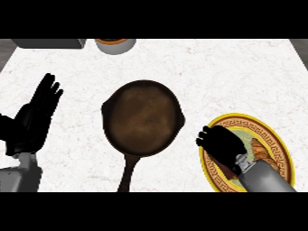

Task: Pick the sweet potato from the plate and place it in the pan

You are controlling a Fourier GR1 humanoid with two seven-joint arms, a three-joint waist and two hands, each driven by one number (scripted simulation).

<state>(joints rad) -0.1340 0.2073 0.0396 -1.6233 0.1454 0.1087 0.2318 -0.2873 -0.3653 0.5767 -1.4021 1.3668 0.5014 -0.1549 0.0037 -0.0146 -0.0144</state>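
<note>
We are hovering our right hand, grip indiscernible, over the gold-patterned plate on the white marbled desk; left hand open.

You get just one cam: head view, staring steeply down at counter, close in, far edge up top.

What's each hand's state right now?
Left hand: open, empty, resting at the view's left.
Right hand: over the round gold-rimmed plate, beside the brown sweet potato; state cannot be told.
</note>
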